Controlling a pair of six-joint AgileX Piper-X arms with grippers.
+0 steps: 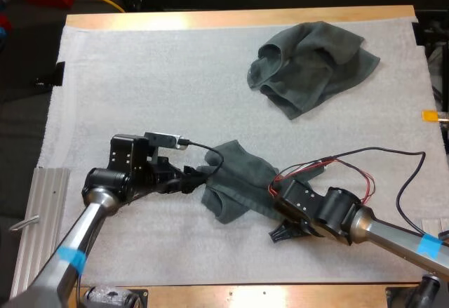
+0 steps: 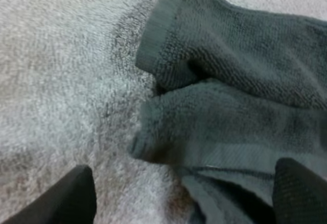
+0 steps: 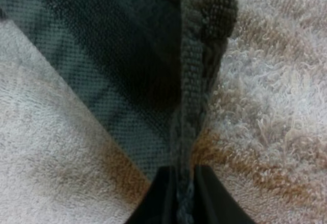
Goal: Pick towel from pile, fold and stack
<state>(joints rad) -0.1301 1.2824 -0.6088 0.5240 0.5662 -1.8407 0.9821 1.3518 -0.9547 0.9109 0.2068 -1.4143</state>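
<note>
Right now the near towel (image 1: 237, 182) lies loosely spread on the white mat (image 1: 140, 76) covering the desk (image 1: 231, 19), on the near side btwn the two arms. It is well apart from the crumpled towel (image 1: 309, 66) at the far right, likely what's left of the pile.

Right tool (image 3: 183, 196) is closed on the near towel's hem. Both black fingers press the thick stitched edge from either side, w/ the cloth running away from the tips over the mat. Judging by that, it's anchoring one end so the cloth can be drawn flat.

Left tool (image 1: 193, 177) sits at the towel's opposite, left edge, fingers (image 2: 76, 198) apart and gripping nothing. One finger is over bare mat and the other over cloth, w/ a doubled-over corner just ahead of the gap. It's prob. lined up that way to take that corner, so each arm has one end.

Towel isn't flat yet — ridges and a folded flap show in the left wrist view. So I'd say the step is spread/flatten, w/ the fold not begun and nothing stacked.

Risk — left tool may catch two layers at the flap, or pinch the fuzzy mat along w/ the cloth.
</note>
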